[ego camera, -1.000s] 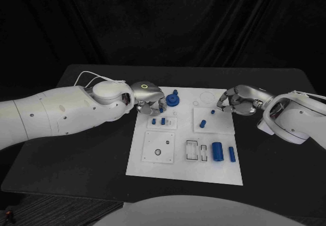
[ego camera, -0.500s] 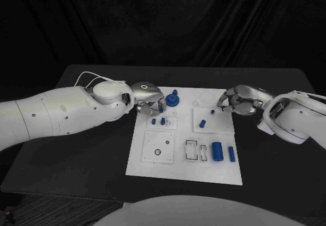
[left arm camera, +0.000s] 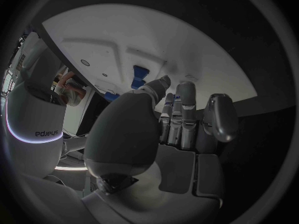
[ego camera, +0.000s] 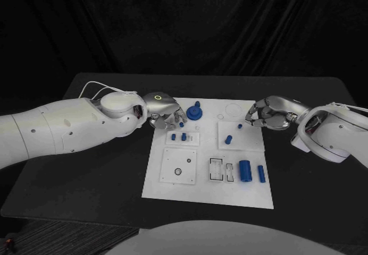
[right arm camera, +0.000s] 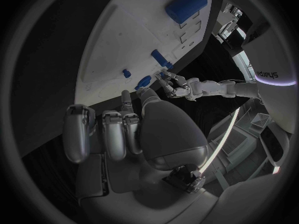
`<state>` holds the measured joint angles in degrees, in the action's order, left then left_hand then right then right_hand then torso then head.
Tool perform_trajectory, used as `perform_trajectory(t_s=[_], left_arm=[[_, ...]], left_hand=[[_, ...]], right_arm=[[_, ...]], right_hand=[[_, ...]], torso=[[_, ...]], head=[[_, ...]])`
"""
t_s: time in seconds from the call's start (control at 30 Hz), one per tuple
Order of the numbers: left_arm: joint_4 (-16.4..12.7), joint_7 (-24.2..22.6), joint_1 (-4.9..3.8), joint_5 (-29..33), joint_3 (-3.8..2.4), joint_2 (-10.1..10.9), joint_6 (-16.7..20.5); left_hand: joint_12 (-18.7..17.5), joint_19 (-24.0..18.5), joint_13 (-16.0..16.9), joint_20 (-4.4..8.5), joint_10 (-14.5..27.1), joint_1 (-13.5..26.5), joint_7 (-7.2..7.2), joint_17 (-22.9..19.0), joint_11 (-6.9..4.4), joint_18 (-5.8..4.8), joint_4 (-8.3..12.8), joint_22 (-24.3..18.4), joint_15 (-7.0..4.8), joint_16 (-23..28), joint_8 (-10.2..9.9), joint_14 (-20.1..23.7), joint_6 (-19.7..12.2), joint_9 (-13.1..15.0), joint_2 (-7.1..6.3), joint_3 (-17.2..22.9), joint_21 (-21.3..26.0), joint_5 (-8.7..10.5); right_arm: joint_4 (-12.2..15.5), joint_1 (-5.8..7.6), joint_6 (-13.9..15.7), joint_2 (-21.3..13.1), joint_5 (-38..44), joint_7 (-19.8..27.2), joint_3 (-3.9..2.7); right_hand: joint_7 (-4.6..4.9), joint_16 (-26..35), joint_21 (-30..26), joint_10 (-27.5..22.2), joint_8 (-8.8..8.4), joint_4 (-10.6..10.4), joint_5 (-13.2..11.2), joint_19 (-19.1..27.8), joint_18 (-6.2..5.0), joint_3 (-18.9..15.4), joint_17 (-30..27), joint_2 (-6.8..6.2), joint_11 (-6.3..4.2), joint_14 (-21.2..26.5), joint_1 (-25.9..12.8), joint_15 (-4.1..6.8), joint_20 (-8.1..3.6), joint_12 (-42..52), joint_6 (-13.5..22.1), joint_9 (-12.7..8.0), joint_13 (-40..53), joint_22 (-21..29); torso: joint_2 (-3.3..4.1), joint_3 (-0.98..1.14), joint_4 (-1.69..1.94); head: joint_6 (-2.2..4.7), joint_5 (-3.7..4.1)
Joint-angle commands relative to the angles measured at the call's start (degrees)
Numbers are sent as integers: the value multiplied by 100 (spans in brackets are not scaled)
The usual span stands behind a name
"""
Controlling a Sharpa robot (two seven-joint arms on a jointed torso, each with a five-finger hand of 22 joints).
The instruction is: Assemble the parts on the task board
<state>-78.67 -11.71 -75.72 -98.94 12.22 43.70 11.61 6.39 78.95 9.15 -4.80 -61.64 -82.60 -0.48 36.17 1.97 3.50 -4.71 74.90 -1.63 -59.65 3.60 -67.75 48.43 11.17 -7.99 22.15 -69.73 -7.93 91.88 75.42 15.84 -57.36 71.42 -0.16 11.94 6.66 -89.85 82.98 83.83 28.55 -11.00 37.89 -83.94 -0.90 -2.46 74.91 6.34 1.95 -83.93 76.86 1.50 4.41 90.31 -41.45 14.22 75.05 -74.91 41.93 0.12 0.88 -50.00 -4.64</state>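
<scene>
Both hands hover at the task board point(ego camera: 207, 186)'s far end. The left hand point(ego camera: 165, 111) curls beside a round blue part point(ego camera: 195, 112), grasp unclear. The right hand point(ego camera: 268, 114) is clenched, empty.

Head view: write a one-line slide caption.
Two robot hands, left and right, hover at the far corners of the white task board dotted with blue parts.

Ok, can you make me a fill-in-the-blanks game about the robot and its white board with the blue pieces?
1. The small parts on the task board are coloured ____.
2. The table under the board is coloured ____.
3. The robot's ____ hand is at the board's far corner, close to the round blue part.
4. The largest blue cylinder lies on the side of the board nearer the robot's ____ arm.

Missing words: blue; black; left; right
</scene>
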Motion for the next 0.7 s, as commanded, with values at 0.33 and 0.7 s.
perform_trajectory(t_s=[0.33,0.7], left_arm=[[-140,-313,9,-17,-5,511,1450],[-458,-2158,5,3034,-4,1324,1292]], left_hand=[[-23,-923,83,-74,678,1,-81,-447,22,304,-198,577,63,538,53,825,-275,-62,-27,-135,1428,75],[984,-5555,553,-49,3062,691,211,-1278,-228,543,-1184,-723,59,2939,166,4990,-112,-70,360,-1165,5911,-246]], right_arm=[[163,54,329,-142,9,44,-5],[517,739,559,-320,797,340,-6]], right_hand=[[-10,-15,-109,617,-37,134,-42,-129,-129,162,1509,-170,-37,-607,114,55,-18,-31,-63,-28,1495,-1217],[-75,408,-454,-2260,-352,141,-963,-65,-177,846,949,-879,-20,-478,258,40,-27,-6371,-624,-139,-4427,-1104]], torso=[[4,-13,8],[12,-32,-2]], head=[[0,39],[0,11]])
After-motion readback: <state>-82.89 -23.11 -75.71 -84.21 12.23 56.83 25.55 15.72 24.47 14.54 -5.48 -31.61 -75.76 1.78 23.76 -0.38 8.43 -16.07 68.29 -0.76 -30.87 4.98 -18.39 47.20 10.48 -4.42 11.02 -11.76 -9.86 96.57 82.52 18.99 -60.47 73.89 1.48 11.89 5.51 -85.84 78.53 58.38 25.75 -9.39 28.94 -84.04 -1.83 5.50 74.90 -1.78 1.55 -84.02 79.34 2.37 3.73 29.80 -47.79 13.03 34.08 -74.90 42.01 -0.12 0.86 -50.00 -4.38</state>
